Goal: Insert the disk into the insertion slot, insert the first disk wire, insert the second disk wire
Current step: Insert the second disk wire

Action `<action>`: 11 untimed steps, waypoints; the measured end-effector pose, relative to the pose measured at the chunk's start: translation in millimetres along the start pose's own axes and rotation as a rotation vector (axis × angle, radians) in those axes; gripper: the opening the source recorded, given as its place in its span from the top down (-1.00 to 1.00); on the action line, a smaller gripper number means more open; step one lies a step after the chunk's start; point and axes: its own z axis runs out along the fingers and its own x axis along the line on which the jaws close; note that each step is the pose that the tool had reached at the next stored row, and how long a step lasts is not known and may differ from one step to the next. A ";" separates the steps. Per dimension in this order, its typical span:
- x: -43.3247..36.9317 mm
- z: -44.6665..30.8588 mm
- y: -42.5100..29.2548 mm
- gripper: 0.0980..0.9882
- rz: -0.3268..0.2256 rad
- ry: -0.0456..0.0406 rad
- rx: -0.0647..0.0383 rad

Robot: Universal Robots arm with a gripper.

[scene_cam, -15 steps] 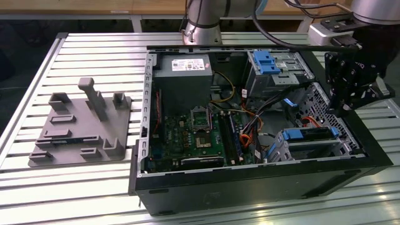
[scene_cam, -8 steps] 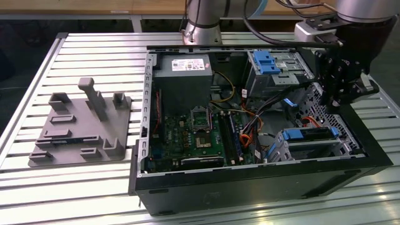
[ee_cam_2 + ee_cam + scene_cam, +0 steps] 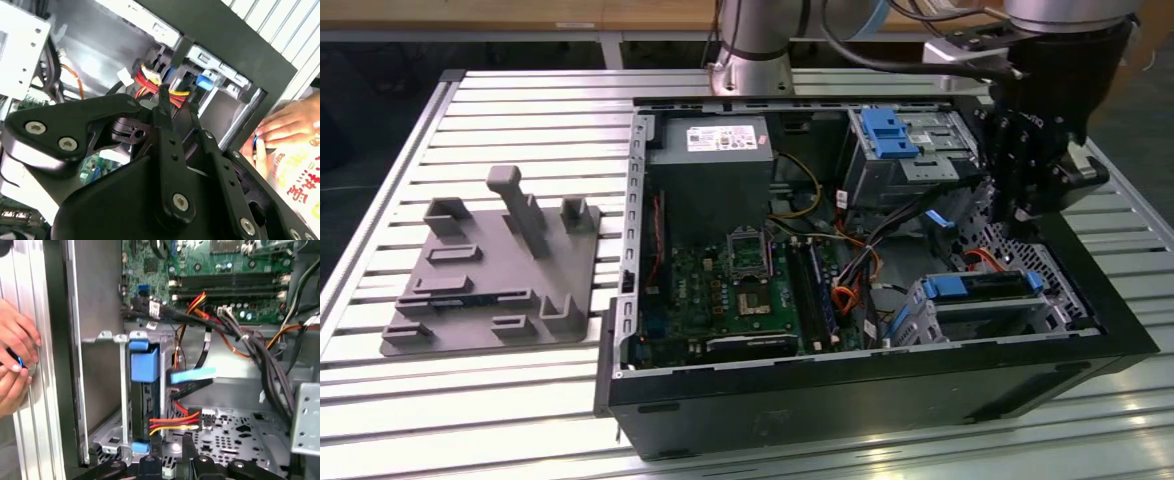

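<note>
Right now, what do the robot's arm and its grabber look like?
The arm is a round, smooth silver-grey tube, with black cables looping beside it. The gripper is all black and built from flat hinged bars. In the second wrist view, shiny silver screws are dotted along those bars.

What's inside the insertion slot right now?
The disk sits inside the insertion slot, its top showing. The slot's walls cover its underside.
</note>
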 end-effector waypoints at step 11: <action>-5.2 -22.1 17.3 0.54 -0.029 0.0413 0.006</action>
